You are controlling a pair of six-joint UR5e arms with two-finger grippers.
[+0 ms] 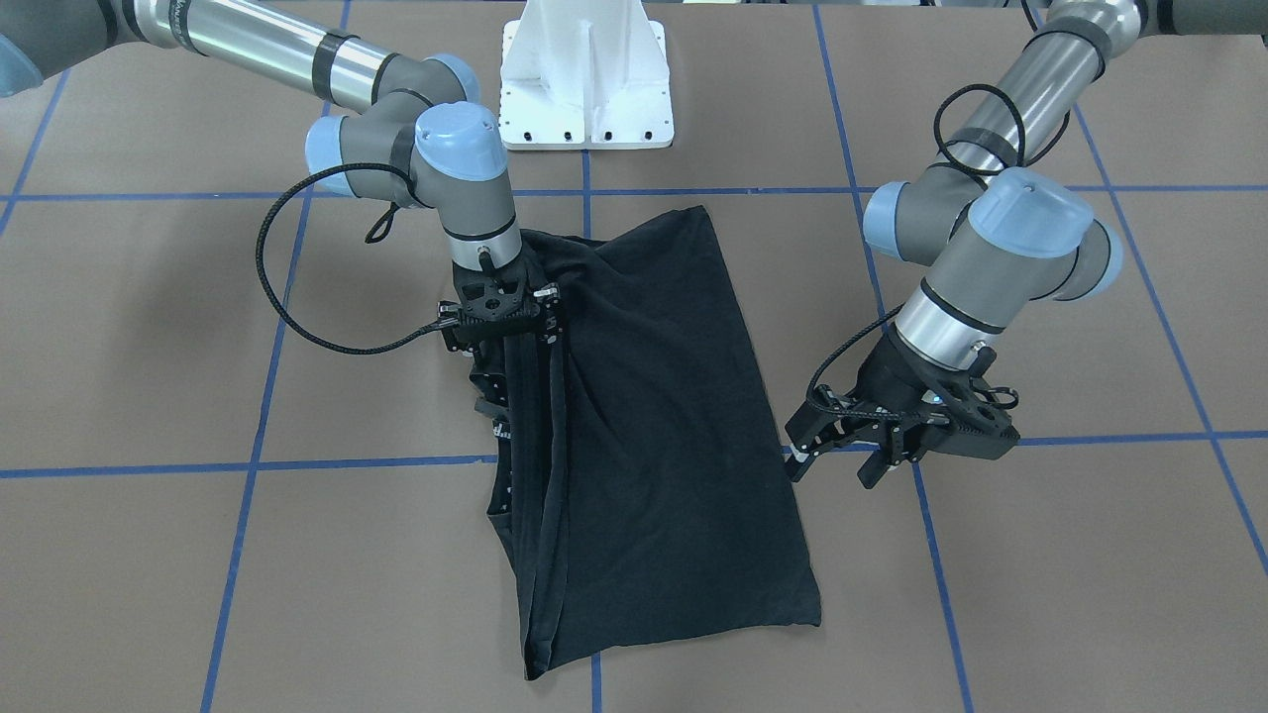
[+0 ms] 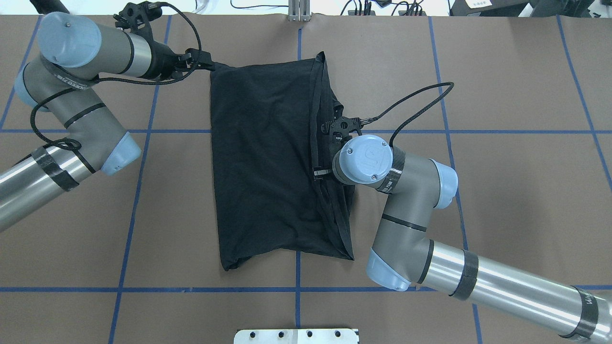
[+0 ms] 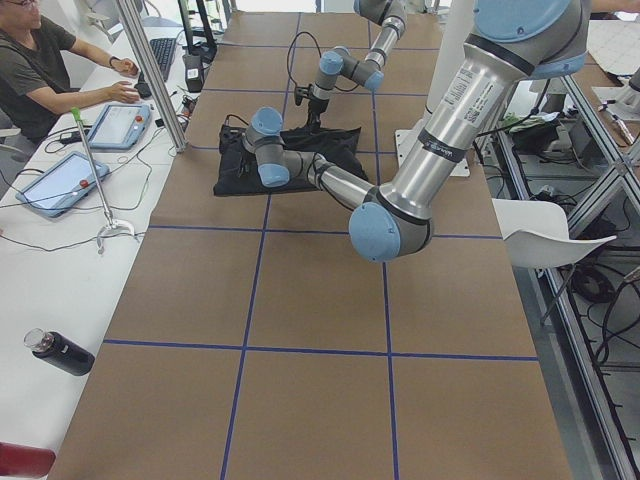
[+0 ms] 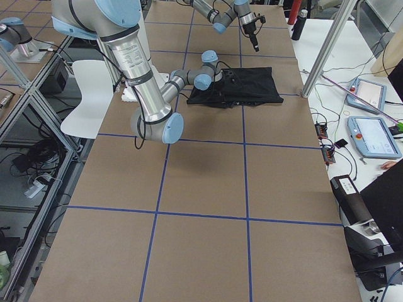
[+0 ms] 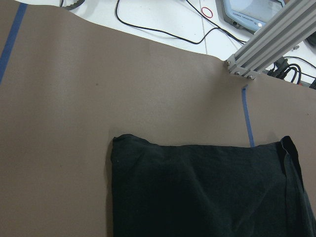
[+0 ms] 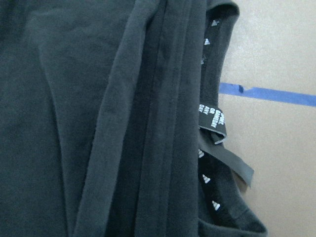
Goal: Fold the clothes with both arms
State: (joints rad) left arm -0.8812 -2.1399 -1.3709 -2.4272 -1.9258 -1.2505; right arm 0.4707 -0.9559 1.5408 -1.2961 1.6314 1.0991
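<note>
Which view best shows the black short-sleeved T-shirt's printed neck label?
The right wrist-mounted view: the black neck label with white print hangs close-up at the black T-shirt's collar. Front-facing shows only white specks; overhead and side views don't resolve it; left wrist misses it.

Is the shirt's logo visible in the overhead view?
No, the T-shirt shows only plain black fabric from overhead.

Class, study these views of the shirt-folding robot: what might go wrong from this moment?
1. The right gripper sits among bunched edge layers of the T-shirt; lifting may drag extra layers and spoil the fold.
2. The left gripper hovers off the far corner, pinning nothing, so the T-shirt may slide.
</note>
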